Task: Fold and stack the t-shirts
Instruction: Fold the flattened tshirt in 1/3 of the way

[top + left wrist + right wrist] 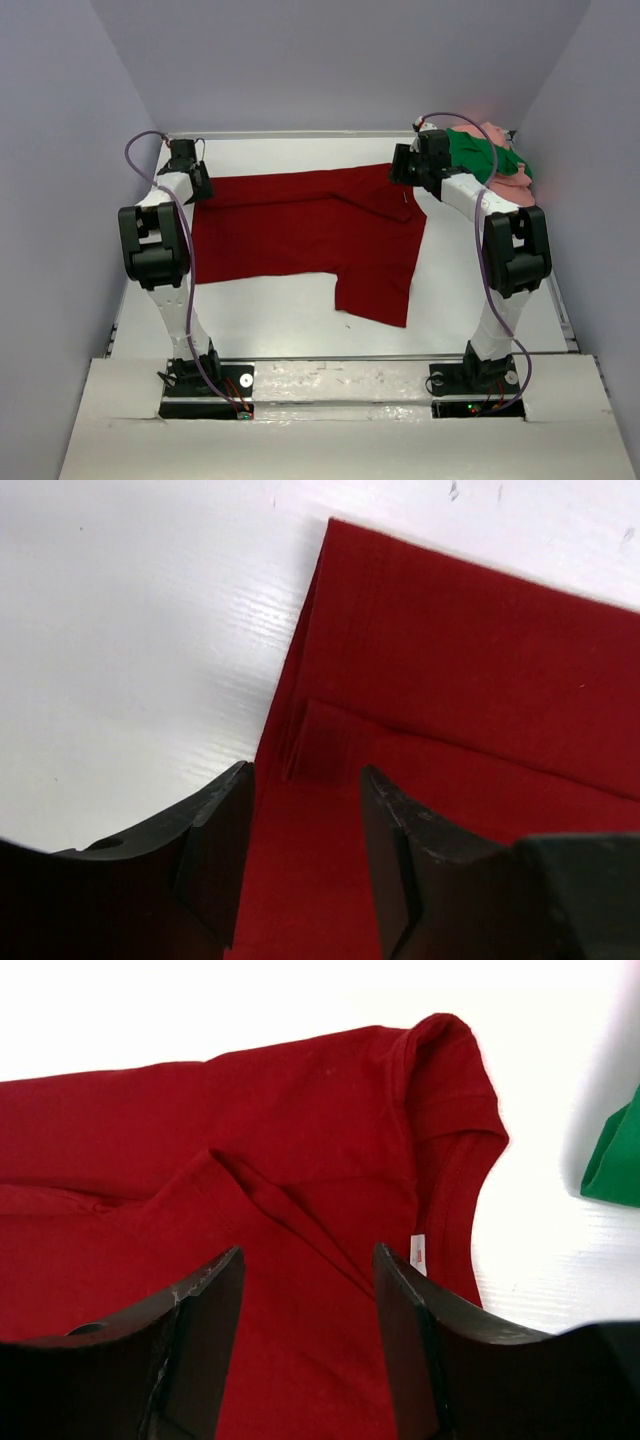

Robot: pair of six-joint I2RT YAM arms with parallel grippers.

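Dark red t-shirt (310, 235) partly folded mid-frame, far side folded in. L gripper (305, 780), R gripper (308, 1260): jaws wide, over cloth.

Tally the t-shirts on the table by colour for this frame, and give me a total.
dark red t-shirt: 1
green t-shirt: 1
pink t-shirt: 1
Total: 3
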